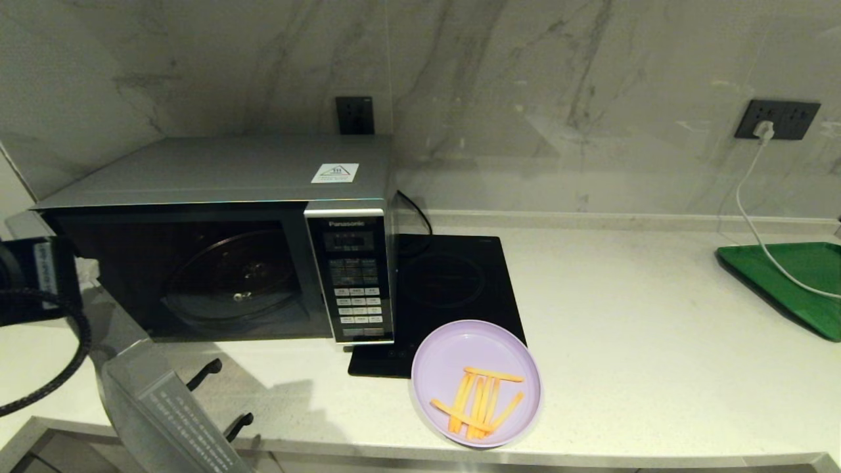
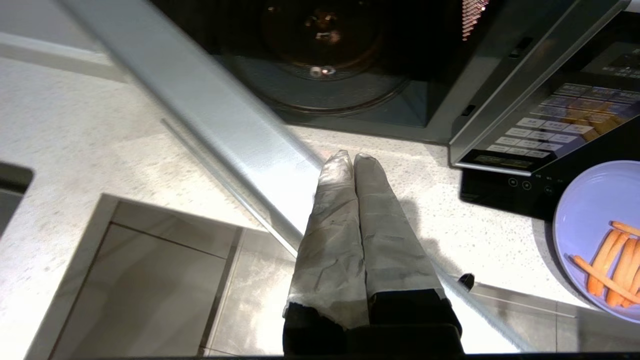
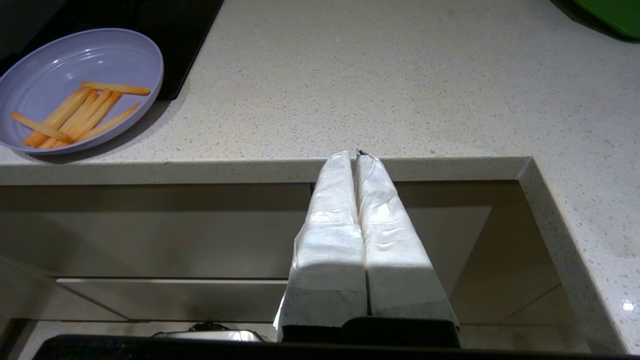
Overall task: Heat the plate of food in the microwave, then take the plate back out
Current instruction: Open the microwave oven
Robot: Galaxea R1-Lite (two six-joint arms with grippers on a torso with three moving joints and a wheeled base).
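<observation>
The silver microwave (image 1: 217,174) stands at the back left of the counter. Its door (image 1: 164,414) is swung wide open toward me, showing the glass turntable (image 1: 230,276). The lilac plate (image 1: 453,355) with orange fries (image 1: 479,401) rests near the counter's front edge, partly on the hob. My left gripper (image 2: 354,157) is shut and empty, hovering beside the open door (image 2: 220,115) in front of the cavity, with the plate (image 2: 595,200) off to its side. My right gripper (image 3: 354,156) is shut and empty, low at the counter's front edge, right of the plate (image 3: 60,60).
A flat black induction hob (image 1: 453,282) lies right of the microwave. A green tray (image 1: 795,276) sits at the far right with a white cable (image 1: 749,217) running onto it from a wall socket. My left arm (image 1: 33,282) shows at the left edge.
</observation>
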